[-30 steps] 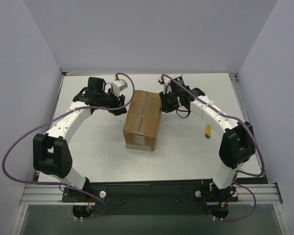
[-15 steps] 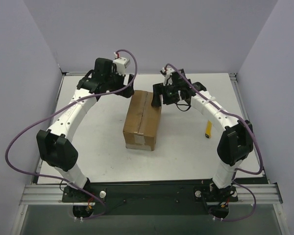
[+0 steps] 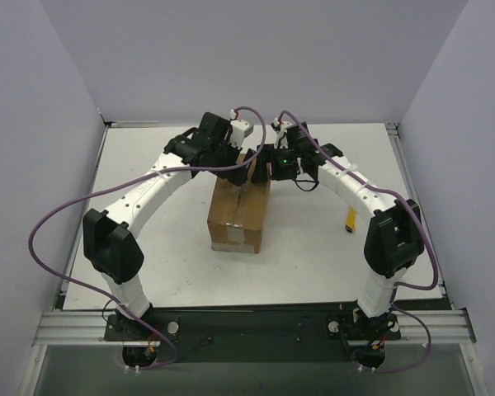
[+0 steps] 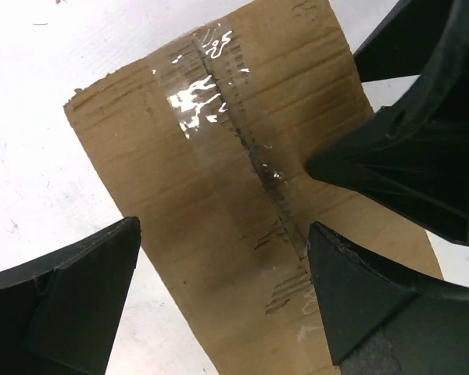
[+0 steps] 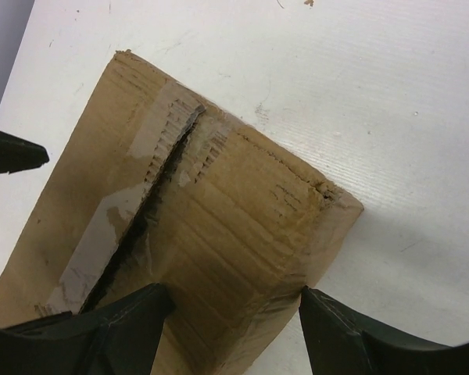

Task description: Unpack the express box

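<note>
Both arms have swung inward from the box's flanks and now meet over its far end. The left gripper [image 4: 223, 258] hangs with jaws spread wide across the taped seam of the express box [image 3: 239, 216] — the right gripper [image 5: 230, 301], jaws also parted, hovers above the far edge. The carton lies mid-table [image 3: 313, 247].

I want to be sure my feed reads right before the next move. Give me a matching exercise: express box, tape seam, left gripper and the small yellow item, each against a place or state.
Things:
1 express box
2 tape seam
3 left gripper
4 yellow item

Places or states:
A open, above the box top, jaws either side of the seam
B clear, shiny, down the box top's middle
C brown, flaps down
D lying on the table, right of the box

Pairs: 1-C, 2-B, 3-A, 4-D
</note>
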{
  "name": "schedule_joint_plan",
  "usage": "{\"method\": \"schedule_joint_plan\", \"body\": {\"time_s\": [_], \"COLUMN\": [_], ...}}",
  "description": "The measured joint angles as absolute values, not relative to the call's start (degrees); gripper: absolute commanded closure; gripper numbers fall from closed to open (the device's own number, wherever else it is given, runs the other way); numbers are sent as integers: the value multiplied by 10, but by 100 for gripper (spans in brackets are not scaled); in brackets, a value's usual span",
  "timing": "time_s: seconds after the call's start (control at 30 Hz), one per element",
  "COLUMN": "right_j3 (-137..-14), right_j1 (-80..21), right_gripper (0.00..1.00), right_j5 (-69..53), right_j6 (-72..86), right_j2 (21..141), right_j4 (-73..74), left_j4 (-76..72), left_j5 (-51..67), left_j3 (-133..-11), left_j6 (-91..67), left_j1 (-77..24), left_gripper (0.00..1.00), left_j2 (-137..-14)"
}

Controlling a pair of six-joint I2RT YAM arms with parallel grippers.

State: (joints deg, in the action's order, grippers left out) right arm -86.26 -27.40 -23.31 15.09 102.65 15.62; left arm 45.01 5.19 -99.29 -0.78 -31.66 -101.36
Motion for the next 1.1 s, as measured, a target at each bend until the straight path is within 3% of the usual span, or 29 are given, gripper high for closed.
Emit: {"method": "schedule_joint_plan", "body": {"time_s": [0.37, 0.67, 1.1], "right_j3": [-851, -840, -827], "right_j1": [-255, -253, -250], "right_gripper": [33, 33, 33], "right_j5": [-258, -266, -272], "right_j6": [198, 207, 210], "right_j2": [1027, 1027, 1026], "right_j4": [152, 135, 109], "left_j4": [450, 447, 413], "left_j5": [-97, -175, -205], "left_j3": [-968, -962, -983], "left_j6": [23, 47, 52], "left_j1": [-402, -401, -260], "left_gripper": [3, 3, 4], "left_j2": [-1014, -1012, -956]}}
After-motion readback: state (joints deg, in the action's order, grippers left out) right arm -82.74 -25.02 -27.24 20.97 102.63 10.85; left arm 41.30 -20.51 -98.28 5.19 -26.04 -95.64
